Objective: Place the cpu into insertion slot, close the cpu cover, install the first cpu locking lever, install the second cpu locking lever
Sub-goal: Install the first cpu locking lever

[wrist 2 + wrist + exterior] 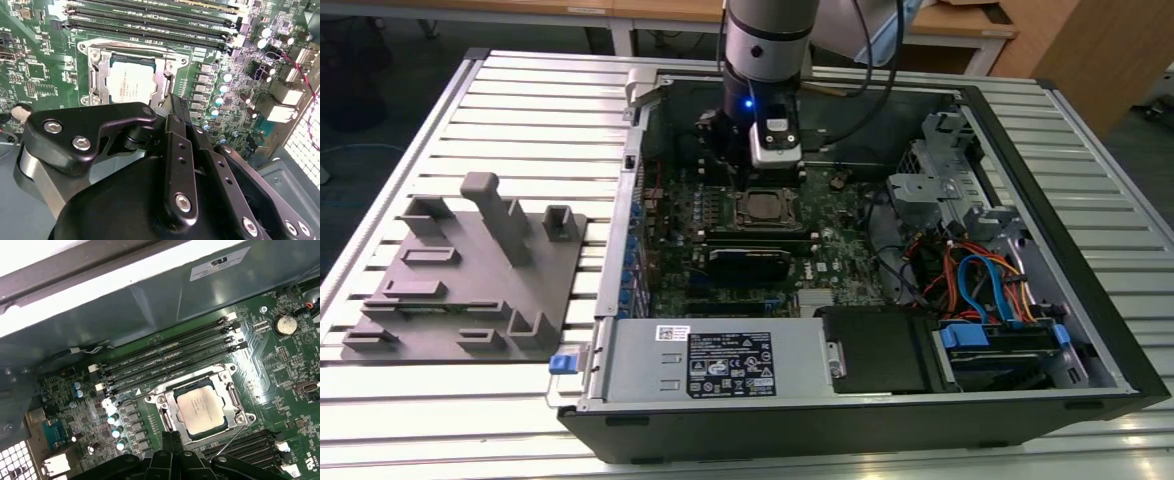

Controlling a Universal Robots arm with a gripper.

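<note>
Slatted tabletop (520, 90): carries an open computer case (854, 435) toward its edge on the exterior view's right, and a grey fixture block (467, 290) near its edge on the exterior view's left, the two apart. Arm (767, 40): stands near-vertical by the case's far wall, wrist pointing straight down into the case, above the green motherboard (280, 370). Gripper (175, 102): fingers drawn together to a narrow tip with nothing seen between them. The tip hangs at the edge of the insertion slot (220, 371), and whether it touches the rim cannot be told. Cpu (202, 407): seated flat in the insertion slot, silver face up, seen in both wrist views. Cpu cover (232, 397): lies flat over the slot, its window framing the cpu. Locking lever (231, 440): thin wire rod, slanting away from the slot's corner on the gripper's side, apart from the cover. Memory slots (170, 360): long black rows just beside the slot, between it and the case wall. Coin battery (283, 325): on the motherboard, well apart from the slot.
</note>
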